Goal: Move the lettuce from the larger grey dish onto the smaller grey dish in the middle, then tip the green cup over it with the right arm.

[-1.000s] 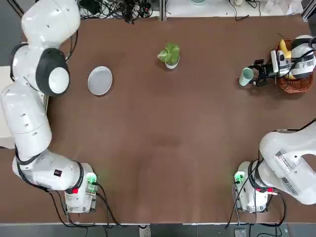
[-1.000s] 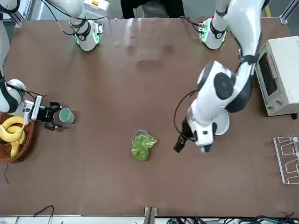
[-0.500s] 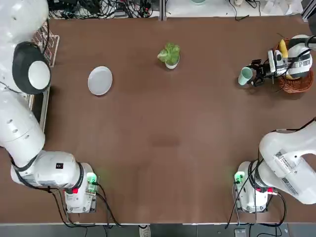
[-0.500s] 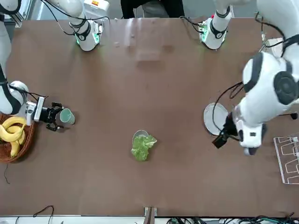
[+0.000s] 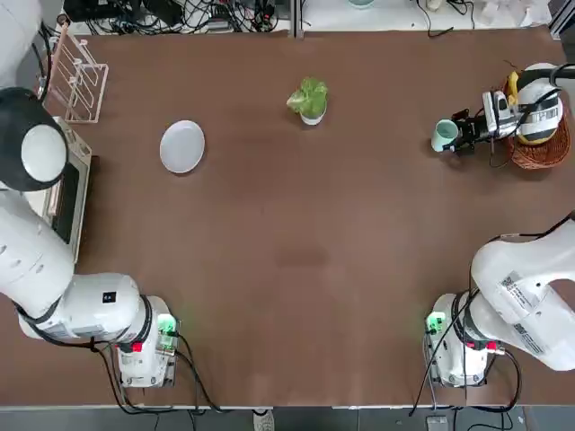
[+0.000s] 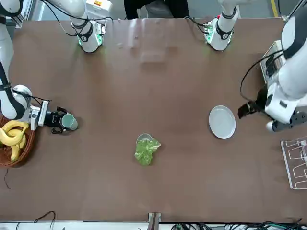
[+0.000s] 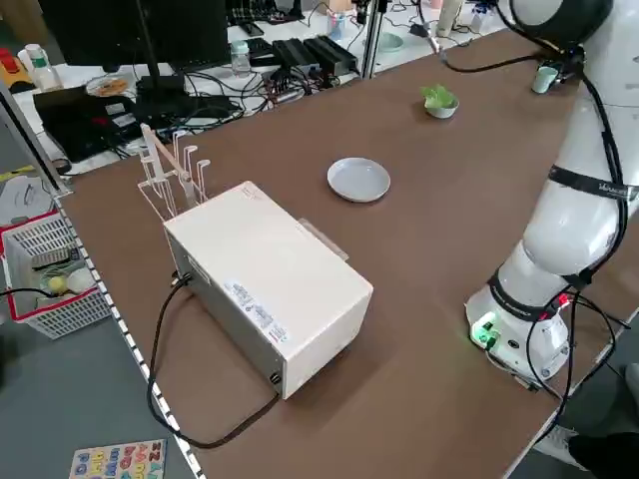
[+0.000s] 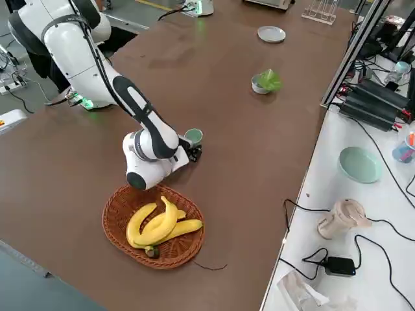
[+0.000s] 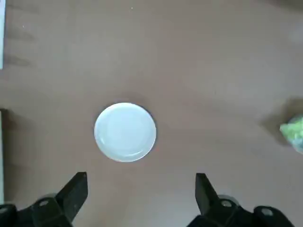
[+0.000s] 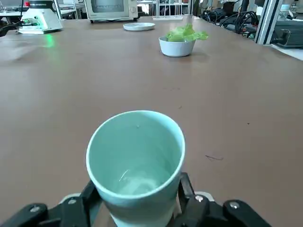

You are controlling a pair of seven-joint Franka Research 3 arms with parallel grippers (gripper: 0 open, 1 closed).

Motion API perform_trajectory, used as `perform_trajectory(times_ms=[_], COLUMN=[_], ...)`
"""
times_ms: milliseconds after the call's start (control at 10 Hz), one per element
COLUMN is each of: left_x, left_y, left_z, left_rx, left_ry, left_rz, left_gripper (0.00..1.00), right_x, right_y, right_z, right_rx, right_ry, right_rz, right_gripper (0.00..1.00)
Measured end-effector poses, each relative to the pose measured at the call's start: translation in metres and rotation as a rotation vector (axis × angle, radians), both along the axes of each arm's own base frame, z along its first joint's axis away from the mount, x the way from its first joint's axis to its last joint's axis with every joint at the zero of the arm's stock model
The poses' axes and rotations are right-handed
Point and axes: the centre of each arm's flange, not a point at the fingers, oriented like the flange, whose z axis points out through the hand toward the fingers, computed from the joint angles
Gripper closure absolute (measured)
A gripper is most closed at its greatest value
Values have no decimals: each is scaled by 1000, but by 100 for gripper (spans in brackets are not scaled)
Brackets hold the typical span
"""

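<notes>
The lettuce [image 5: 308,95] lies on the smaller grey dish [image 5: 313,116] at the far middle of the table. To the left, the larger grey dish [image 5: 182,145] is bare. The green cup [image 5: 443,135] stands upright at the far right. My right gripper [image 5: 453,135] reaches in from the side, closing on the cup [image 10: 135,158], with a finger [image 10: 185,189] on each side of it. My left gripper [image 9: 139,191] hangs open high above the plate [image 9: 125,132], near the table's left side [image 6: 243,109].
A wicker basket of bananas [image 5: 539,144] sits just behind the right gripper. A white oven [image 5: 65,193] and a clear rack [image 5: 76,79] occupy the left edge. Bare brown tabletop lies between the cup and the bowl.
The right gripper is closing on the green cup. The left arm has swung from over the plate out to the table's left edge.
</notes>
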Motion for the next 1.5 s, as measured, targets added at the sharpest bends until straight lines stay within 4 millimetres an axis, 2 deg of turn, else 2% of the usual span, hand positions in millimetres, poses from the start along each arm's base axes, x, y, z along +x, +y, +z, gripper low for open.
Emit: perform_trajectory(times_ms=[200, 400, 500, 800, 900, 1100, 1300, 1500], left_x=[-30, -50, -52, -42, -40, -31, -28, -28], left_y=[0, 4, 8, 44, 49, 48, 48, 49], left_z=[25, 28, 24, 14, 15, 19, 20, 21], left_rx=[25, 43, 46, 50, 49, 46, 45, 44], left_ry=[24, 72, 87, 97, 83, 11, -5, -8], left_rz=[-115, -189, -195, -175, -170, -170, -170, -166], left_gripper=[0, 0, 0, 0, 0, 0, 0, 0], right_x=[4, 19, 29, 60, 71, 93, 111, 121], right_y=[6, 25, 37, 75, 85, 110, 145, 181], right_z=[1, 7, 12, 34, 44, 78, 110, 120], right_rx=[-1, 14, 21, -8, -37, -109, -144, -163], right_ry=[13, 44, 59, 93, 114, 163, 188, 206], right_rz=[-6, -32, -41, -83, -105, -172, -238, -283], right_gripper=[32, 32, 32, 32, 32, 32, 32, 32])
